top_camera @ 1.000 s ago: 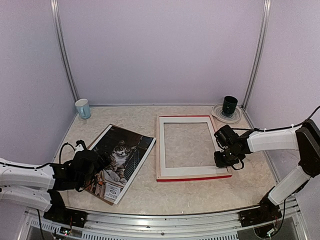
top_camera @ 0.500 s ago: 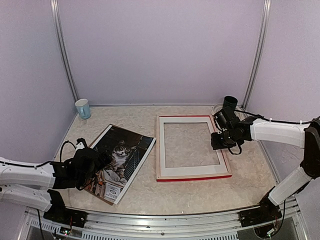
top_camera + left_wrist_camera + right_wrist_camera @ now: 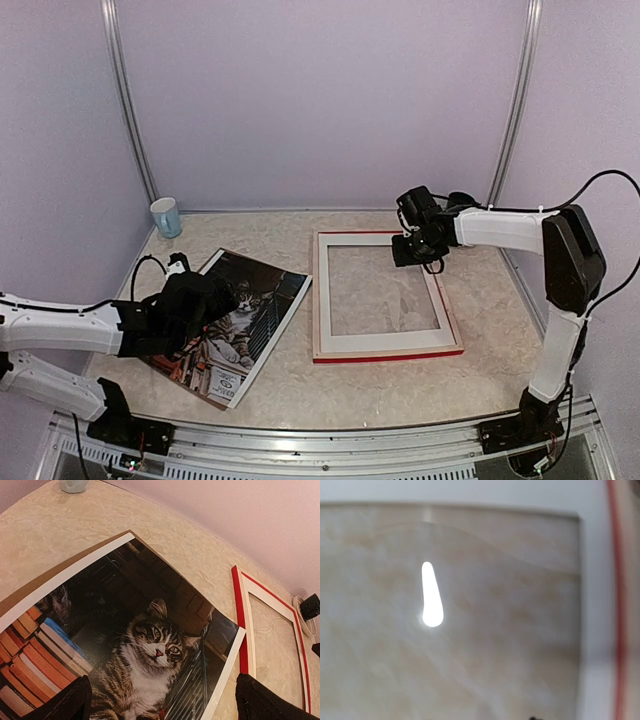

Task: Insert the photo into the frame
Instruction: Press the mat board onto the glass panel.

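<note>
The photo, a glossy print of a tabby cat beside stacked books, lies flat and askew on the table's left half; in the left wrist view the photo fills only the lower left and centre of the picture. My left gripper hovers over its left part, open, fingertips spread wide with nothing between them. The frame, pale on top with red edges, lies flat in the middle. My right gripper hangs over its far right corner. The right wrist view shows only the frame's pale rail, glass and a glare spot, no fingers.
A pale blue cup stands at the back left. A dark cup on a plate sits at the back right, just behind my right arm. A brown board edge shows under the print. Lilac walls close in three sides.
My right gripper has travelled from the frame's near right rail to its far right corner. My left gripper has shifted a little up and right over the photo.
</note>
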`<state>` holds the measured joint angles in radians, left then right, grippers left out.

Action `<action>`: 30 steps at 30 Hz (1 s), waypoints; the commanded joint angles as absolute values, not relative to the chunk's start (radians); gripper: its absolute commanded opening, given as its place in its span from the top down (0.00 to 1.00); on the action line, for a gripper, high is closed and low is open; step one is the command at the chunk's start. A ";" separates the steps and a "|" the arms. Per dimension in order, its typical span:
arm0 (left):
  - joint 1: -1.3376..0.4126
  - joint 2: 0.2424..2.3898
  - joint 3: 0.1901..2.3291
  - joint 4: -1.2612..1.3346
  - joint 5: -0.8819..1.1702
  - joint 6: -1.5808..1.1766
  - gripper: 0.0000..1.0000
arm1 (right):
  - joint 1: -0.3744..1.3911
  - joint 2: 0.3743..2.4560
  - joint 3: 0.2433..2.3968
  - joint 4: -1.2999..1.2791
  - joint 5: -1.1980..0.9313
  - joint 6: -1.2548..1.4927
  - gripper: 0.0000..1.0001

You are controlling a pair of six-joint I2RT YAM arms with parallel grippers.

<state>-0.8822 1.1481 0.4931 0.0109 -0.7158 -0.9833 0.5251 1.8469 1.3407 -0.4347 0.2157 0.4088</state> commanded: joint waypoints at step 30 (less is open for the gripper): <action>-0.820 1.148 0.523 -0.142 -0.691 -0.916 0.01 | 0.573 2.623 2.281 -0.406 0.381 0.267 0.14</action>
<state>-0.8150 1.1694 0.5270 -0.1085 -0.6624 -0.9134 0.5461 2.5835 2.2353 -0.4202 0.3042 0.3107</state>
